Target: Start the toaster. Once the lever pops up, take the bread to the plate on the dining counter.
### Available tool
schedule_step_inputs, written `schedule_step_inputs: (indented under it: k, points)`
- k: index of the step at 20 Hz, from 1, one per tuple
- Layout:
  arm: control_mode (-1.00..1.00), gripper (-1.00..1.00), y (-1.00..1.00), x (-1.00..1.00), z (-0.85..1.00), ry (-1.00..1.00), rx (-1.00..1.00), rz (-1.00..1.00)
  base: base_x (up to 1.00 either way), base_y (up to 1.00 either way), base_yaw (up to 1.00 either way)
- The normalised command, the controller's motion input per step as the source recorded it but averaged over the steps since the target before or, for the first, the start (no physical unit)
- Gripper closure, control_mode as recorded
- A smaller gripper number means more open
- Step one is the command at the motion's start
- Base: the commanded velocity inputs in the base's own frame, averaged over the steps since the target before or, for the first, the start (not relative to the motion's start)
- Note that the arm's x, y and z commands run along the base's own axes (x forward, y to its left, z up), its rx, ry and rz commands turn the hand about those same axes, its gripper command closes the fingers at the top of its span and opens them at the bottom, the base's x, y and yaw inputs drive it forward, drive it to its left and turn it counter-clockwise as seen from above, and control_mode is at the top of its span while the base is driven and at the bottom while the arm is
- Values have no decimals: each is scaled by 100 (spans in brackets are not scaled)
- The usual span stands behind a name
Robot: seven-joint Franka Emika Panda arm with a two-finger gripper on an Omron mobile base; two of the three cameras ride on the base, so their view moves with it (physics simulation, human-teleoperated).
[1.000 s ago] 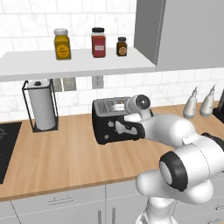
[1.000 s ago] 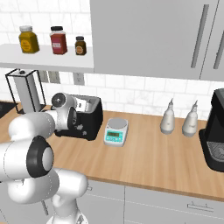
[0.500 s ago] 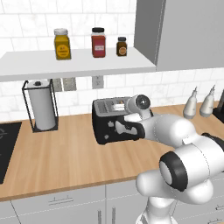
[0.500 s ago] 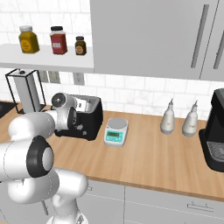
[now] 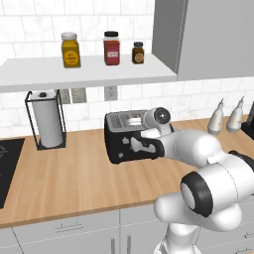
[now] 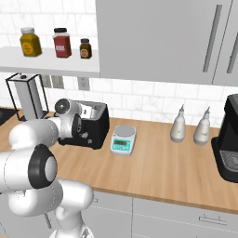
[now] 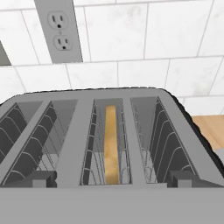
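Jaws wide open above toaster (image 7: 109, 131), bread (image 7: 111, 144) standing in its slot.

The arm (image 5: 198, 149) is showing glossy white, rounded shell segments, swelling into bulbous links. Dark, near-black rings are circling its joints (image 5: 194, 194), and a grey round cap with a dark centre is sitting at the wrist (image 5: 161, 116).
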Motion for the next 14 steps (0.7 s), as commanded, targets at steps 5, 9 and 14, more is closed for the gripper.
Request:
schedule_step_inputs:
  k: [5, 9, 14]
  points:
    - [-100, -100, 0, 0, 0, 0, 0, 0, 0, 0, 0]
    - [-100, -100, 0, 0, 0, 0, 0, 0, 0, 0, 0]
    - [-100, -100, 0, 0, 0, 0, 0, 0, 0, 0, 0]
